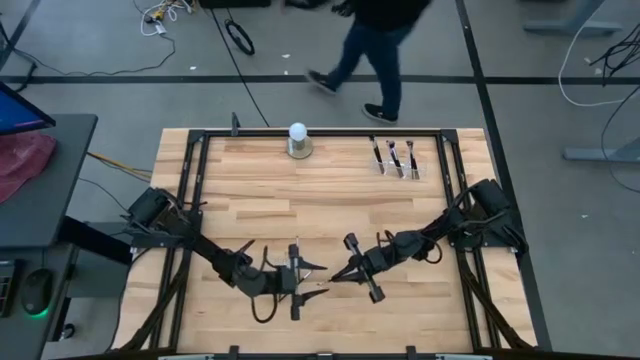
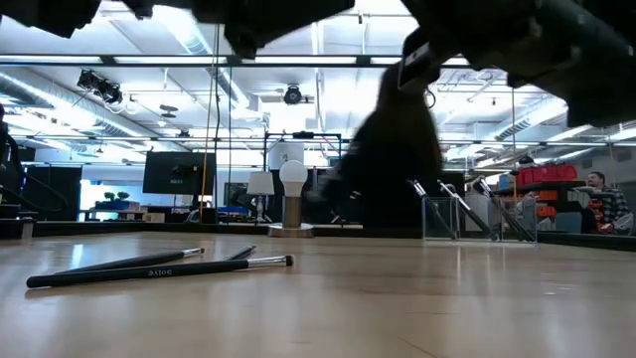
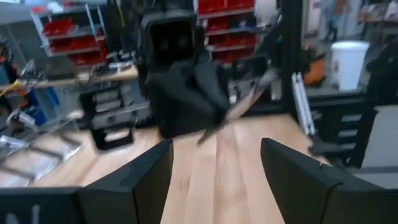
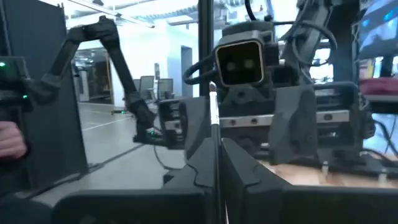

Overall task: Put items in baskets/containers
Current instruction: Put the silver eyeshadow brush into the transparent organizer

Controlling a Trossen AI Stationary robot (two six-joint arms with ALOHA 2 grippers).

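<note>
Three dark makeup brushes (image 2: 159, 268) lie flat on the wooden table (image 1: 330, 200) closest to the low camera, crossing each other, pale lettering on one handle. Up at about 1 o'clock on the table stands the clear holder (image 1: 398, 163), with three more brushes (image 1: 394, 156) leaning upright inside it; seen low, their handles tilt against its wall. At 12 o'clock sits a white ball on a round base (image 1: 298, 141), well apart from the holder.

Both arms meet near the table's middle, toward 6 o'clock. Left gripper (image 1: 312, 278) is spread wide, fingers (image 3: 140, 180) clearly parted with bare wood between them, nothing held. It faces the right gripper (image 1: 340, 274) at close range. Right gripper's fingers are pressed together, pinching a thin brush (image 4: 214, 134) that sticks up between them as a pale narrow shaft; from the left wrist the same brush shows slanted out of the dark gripper body.

Beyond the table's far edge, a person (image 1: 370, 50) in dark clothes walks across the floor. Another person sits far back at 3 o'clock in the low view (image 2: 601, 199).
</note>
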